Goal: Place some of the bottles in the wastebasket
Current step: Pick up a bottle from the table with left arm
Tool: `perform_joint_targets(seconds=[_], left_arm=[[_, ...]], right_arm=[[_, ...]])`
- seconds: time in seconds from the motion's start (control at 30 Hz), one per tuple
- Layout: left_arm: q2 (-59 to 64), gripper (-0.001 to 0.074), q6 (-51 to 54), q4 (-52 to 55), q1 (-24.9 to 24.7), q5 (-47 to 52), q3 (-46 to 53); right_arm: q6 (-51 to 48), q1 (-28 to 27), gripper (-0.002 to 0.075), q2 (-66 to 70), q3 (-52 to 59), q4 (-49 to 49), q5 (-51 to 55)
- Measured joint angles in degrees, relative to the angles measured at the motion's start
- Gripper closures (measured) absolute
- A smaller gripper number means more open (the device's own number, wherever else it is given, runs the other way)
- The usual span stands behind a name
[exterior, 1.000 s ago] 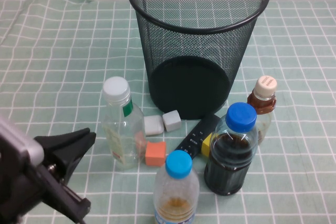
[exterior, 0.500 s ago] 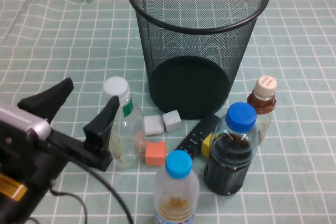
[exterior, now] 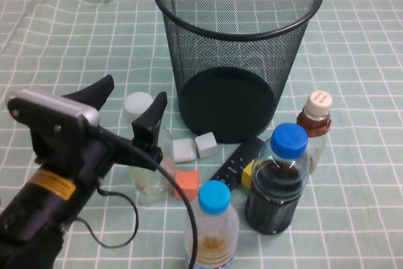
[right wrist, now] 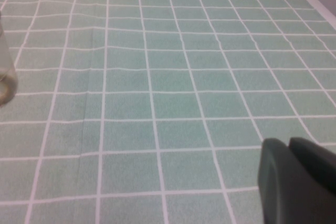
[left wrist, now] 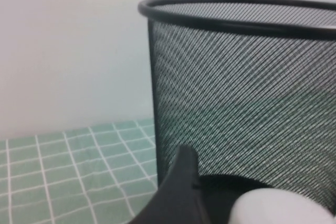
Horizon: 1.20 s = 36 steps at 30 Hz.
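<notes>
Left gripper (exterior: pixel 131 106) jaws spread wide around white-capped bottle (exterior: pixel 150 167) near wastebasket (exterior: pixel 236 55); right gripper (right wrist: pixel 296 179) clenched, low over tabletop (right wrist: pixel 157 77)

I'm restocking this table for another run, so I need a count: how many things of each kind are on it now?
Bottles: 4 (white-capped bottle, beige-capped bottle, two blue-capped bottles)
Wastebasket: 1
Grey cubes: 2
Orange cube: 1
Yellow block: 1
Black remote: 1
Total: 10
</notes>
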Motion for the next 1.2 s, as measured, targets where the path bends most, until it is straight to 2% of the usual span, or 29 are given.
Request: perform_joint_targets(seconds=[0.33,0.4,0.53,0.7,0.8,0.93,1.07,1.2], left_arm=[[6.2,0.0146,-0.4,0.7,2.3,4.7,-2.7],[6.9,0.0201,-0.7,1.5,2.3,5.0,-2.8],[7.4,0.04,-1.1,2.2,2.3,5.3,-2.8],[6.6,0.04,0.7,1.9,2.3,7.7,-3.2],[2.8,0.04,6.5,-1.7,2.5,17.3,-5.6],[-4.1,0.04,18.0,-11.1,4.7,38.5,-14.0],[-8.6,0.04,21.8,-14.2,11.1,62.4,-25.6],[-8.2,0.04,21.6,-13.8,18.7,80.7,-38.5]], right_arm=[[0.0,0.0,0.0734,0.0,0.0,0.0,0.0],[0.0,0.0,0.0734,0.0,0.0,0.0,0.0],[0.0,0.0,0.0734,0.0,0.0,0.0,0.0],[0.0,0.0,0.0734,0.0,0.0,0.0,0.0],[0.0,0.0,0.0734,0.0,0.0,0.0,0.0],[0.0,0.0,0.0734,0.0,0.0,0.0,0.0],[0.0,0.0,0.0734,0.0,0.0,0.0,0.0],[0.0,0.0,0.0734,0.0,0.0,0.0,0.0]])
